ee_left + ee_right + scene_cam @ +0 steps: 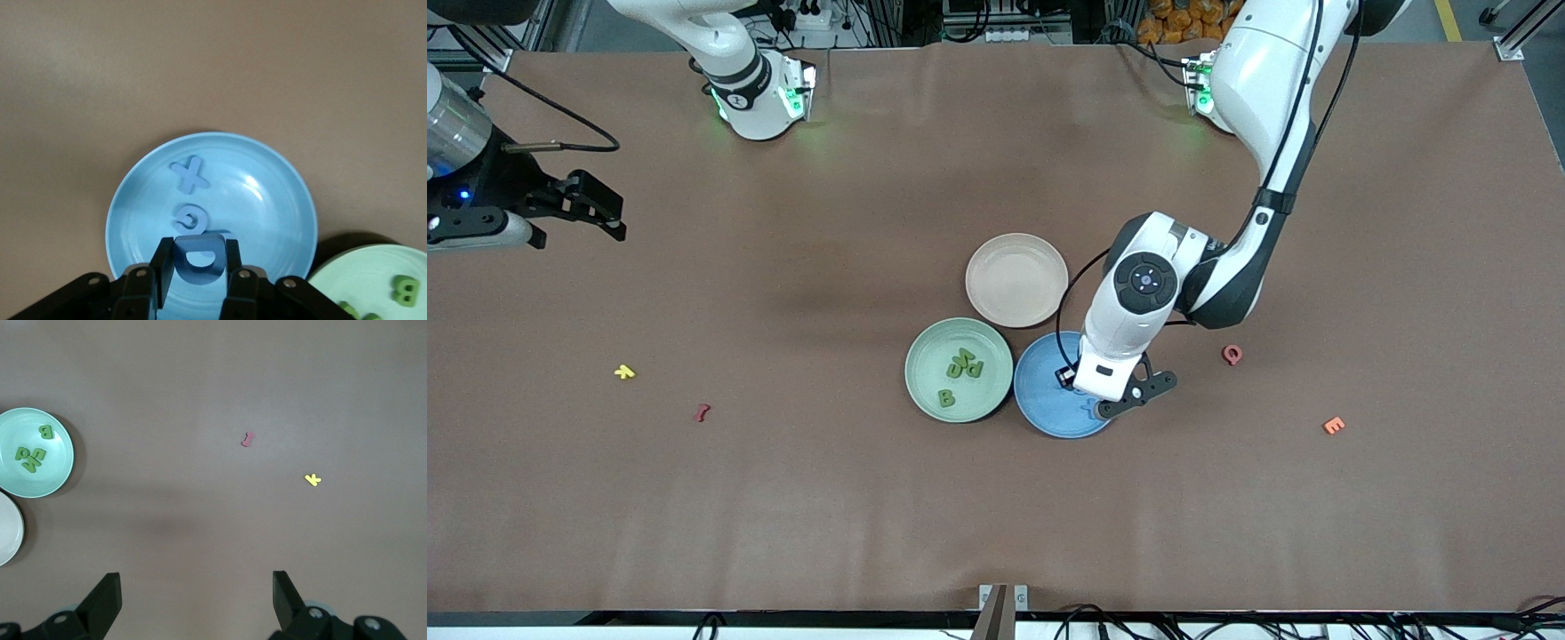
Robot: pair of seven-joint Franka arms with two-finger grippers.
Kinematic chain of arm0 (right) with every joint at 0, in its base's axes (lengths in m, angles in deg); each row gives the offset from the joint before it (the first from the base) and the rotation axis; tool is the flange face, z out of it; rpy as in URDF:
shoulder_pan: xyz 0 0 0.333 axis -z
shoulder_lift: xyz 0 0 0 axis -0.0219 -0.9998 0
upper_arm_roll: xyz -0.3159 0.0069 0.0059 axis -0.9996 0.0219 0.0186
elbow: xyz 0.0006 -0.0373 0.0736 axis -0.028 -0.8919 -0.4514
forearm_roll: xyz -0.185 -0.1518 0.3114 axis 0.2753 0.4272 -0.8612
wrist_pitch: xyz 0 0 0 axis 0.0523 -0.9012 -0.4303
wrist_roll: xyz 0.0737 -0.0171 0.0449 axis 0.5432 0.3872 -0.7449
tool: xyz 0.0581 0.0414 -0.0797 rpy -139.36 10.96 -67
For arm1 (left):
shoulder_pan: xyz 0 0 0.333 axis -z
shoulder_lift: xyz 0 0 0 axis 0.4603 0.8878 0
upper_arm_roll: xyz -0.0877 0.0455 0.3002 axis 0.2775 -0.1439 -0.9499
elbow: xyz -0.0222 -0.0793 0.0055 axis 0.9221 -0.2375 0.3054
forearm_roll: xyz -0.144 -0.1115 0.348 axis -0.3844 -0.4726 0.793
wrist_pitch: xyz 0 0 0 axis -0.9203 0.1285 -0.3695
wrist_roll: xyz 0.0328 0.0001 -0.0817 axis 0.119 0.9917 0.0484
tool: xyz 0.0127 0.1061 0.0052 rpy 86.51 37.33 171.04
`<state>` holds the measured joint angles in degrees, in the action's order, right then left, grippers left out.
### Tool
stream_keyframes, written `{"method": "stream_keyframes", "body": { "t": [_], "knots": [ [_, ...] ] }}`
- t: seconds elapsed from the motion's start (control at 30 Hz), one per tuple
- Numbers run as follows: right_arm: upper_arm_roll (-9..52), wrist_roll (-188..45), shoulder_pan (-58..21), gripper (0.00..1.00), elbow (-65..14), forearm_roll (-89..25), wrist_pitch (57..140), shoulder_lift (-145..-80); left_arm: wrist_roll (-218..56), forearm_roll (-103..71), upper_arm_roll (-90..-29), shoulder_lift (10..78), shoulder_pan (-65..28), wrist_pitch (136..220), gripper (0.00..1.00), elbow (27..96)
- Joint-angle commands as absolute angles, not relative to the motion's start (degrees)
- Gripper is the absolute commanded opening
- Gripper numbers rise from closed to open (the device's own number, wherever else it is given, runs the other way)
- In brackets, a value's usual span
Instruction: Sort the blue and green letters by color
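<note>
My left gripper point(1092, 402) hangs over the blue plate point(1040, 391) and is shut on a blue D point(200, 265). In the left wrist view the gripper point(198, 248) holds the D roughly flat, well above the plate point(267, 200), where a blue X point(189, 175) and a curled blue letter point(190, 217) lie. The green plate point(925, 356) beside it holds a green B point(946, 398) and a cluster of green letters point(965, 364). My right gripper point(609, 218) waits open and empty over bare table at the right arm's end; it also shows in the right wrist view point(197, 600).
A beige plate point(1016, 279) stands farther from the camera than the two coloured plates. A pink Q point(1232, 355) and an orange E point(1333, 426) lie toward the left arm's end. A yellow piece point(624, 372) and a dark red piece point(702, 412) lie toward the right arm's end.
</note>
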<state>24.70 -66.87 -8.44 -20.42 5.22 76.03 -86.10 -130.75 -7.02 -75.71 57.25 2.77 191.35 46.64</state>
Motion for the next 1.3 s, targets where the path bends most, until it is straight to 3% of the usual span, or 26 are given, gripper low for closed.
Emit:
{"method": "stream_keyframes", "body": {
  "t": [0.0,0.87,0.93,1.0,1.13,1.27],
  "knots": [
    [24.6,-67.3,-8.5,1.0,-19.0,5.2,75.2,-86.7,-130.9,-8.6,-76.4,59.3,3.3,190.8,0.23,43.7],
    [24.6,-67.2,-8.5,1.0,-19.0,5.6,75.3,-86.7,-130.7,-8.3,-76.4,63.5,3.3,195.3,0.26,44.1],
    [24.6,-67.2,-8.5,1.0,-19.0,5.8,75.3,-86.7,-130.7,-8.3,-76.4,63.4,3.3,195.3,0.37,44.2],
    [24.6,-67.3,-8.5,1.0,-19.0,5.8,75.3,-86.7,-130.4,-8.1,-76.4,63.4,3.1,195.3,0.54,44.2],
    [24.6,-67.4,-8.5,1.0,-19.0,5.8,75.3,-86.7,-130.3,-8.0,-76.4,63.4,3.0,195.3,0.75,44.3],
    [24.6,-67.4,-8.5,1.0,-19.0,5.8,75.2,-86.7,-130.2,-7.9,-76.3,63.4,2.9,195.3,0.78,44.3]
  ]
}}
